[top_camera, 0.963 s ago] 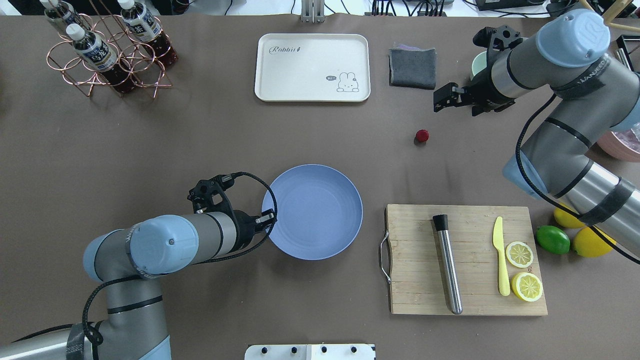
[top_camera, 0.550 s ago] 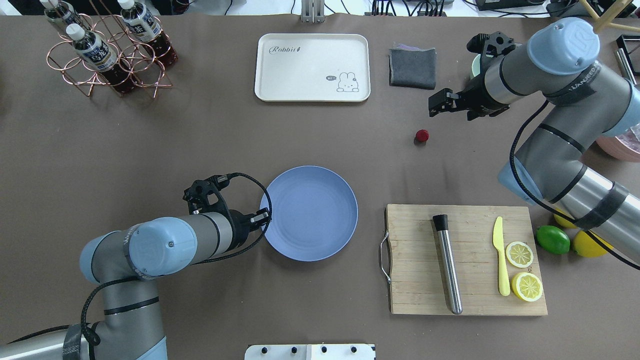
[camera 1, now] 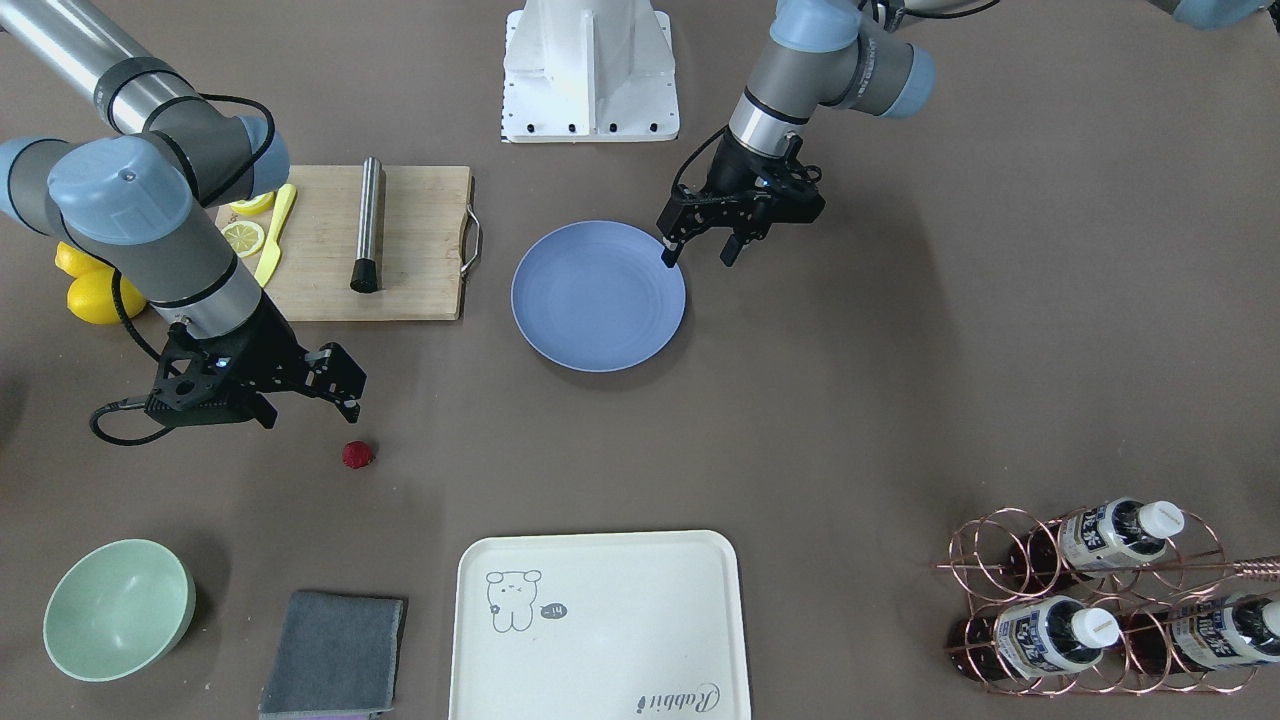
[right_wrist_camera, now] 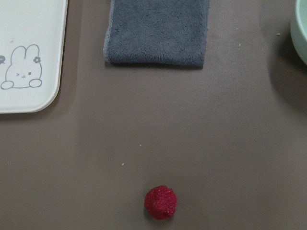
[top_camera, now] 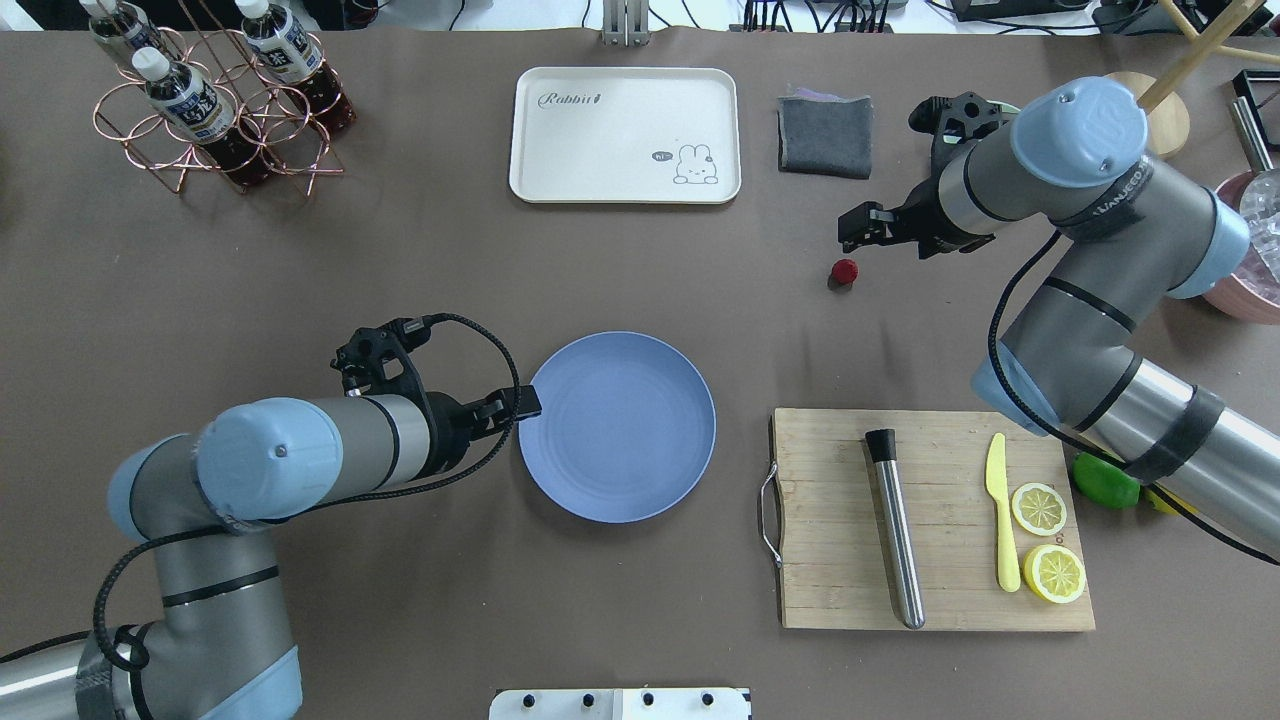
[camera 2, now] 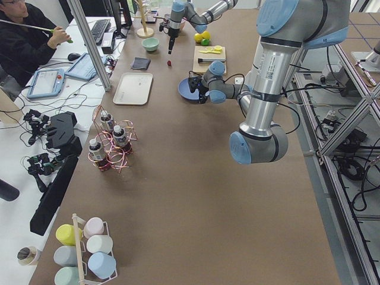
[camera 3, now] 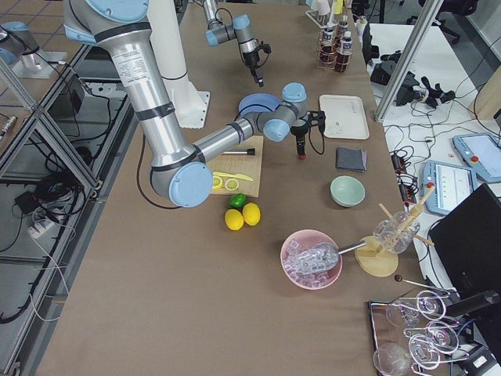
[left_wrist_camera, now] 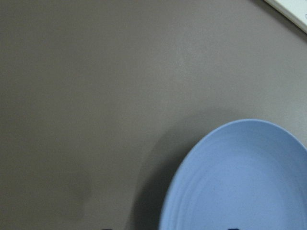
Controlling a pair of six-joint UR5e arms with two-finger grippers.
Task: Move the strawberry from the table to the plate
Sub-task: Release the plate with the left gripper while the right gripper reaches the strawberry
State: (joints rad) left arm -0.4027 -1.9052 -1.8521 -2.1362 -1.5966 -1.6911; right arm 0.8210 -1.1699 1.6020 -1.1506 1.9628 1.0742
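Note:
The strawberry [top_camera: 845,271] [camera 1: 358,455], small and dark red, lies on the table [top_camera: 400,260], right of centre. My right gripper [top_camera: 856,227] [camera 1: 305,403] hovers open just beyond and beside it, empty; the berry shows at the bottom of the right wrist view [right_wrist_camera: 161,202]. The blue plate [top_camera: 617,426] [camera 1: 598,296] sits empty at mid-table. My left gripper [top_camera: 512,408] [camera 1: 697,257] stands open at the plate's left rim, one finger at the edge, holding nothing. The left wrist view shows only part of the plate [left_wrist_camera: 240,177].
A cream tray [top_camera: 600,140] and a grey cloth [top_camera: 825,133] lie at the far side. A cutting board [top_camera: 830,560] with a metal rod, a knife and lemon halves sits near right. There is also a bottle rack [top_camera: 215,95] and a mint bowl [camera 1: 118,608].
My right gripper has moved left and closer to the strawberry. The plate shifted slightly left, then stayed put. My left arm has risen a little at the plate's rim and its gripper has opened.

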